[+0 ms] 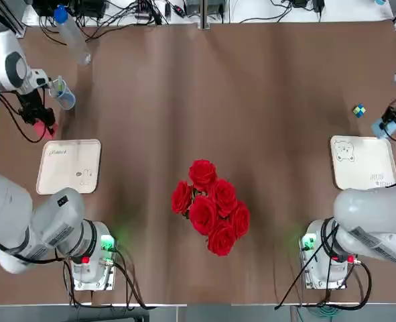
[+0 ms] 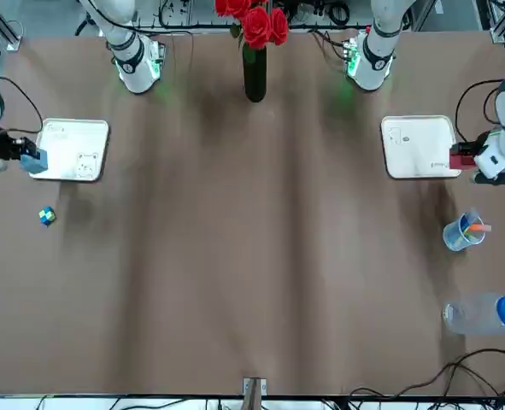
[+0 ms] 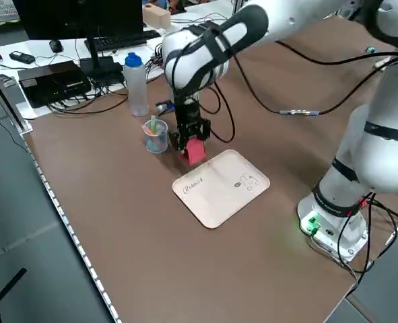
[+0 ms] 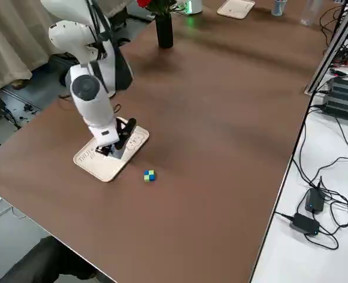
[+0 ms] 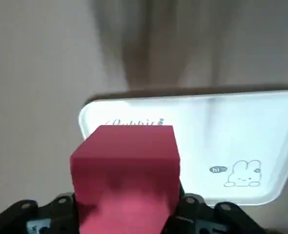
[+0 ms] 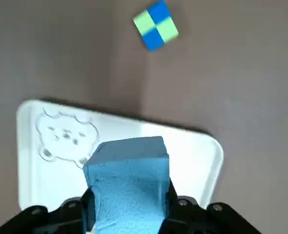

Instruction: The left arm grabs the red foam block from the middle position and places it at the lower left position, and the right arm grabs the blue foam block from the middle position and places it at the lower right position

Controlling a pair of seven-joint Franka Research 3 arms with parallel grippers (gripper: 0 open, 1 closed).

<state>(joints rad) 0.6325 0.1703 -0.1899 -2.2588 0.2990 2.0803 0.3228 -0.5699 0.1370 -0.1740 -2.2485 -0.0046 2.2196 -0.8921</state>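
The left gripper point(image 3: 191, 142) has its fingers clamped on the red foam block point(image 5: 126, 170), held just off the far edge of the cream tray at lower left point(image 1: 69, 166) — a rabbit drawing says "hi" on it, the script print too faint to read. Over on the other side, the right gripper point(image 1: 393, 119) pinches the blue foam block point(image 6: 127, 189) at the bear-drawn tray's point(image 1: 362, 162) far corner, a small puzzle cube point(image 1: 359, 111) just beyond. Brown tabletop point(image 1: 204, 100), red roses point(image 1: 210, 204) in the middle, a cup point(image 3: 155, 136) and bottle point(image 3: 135, 84) near the left arm — cables and a keyboard point(image 3: 119, 41) along the far bench.
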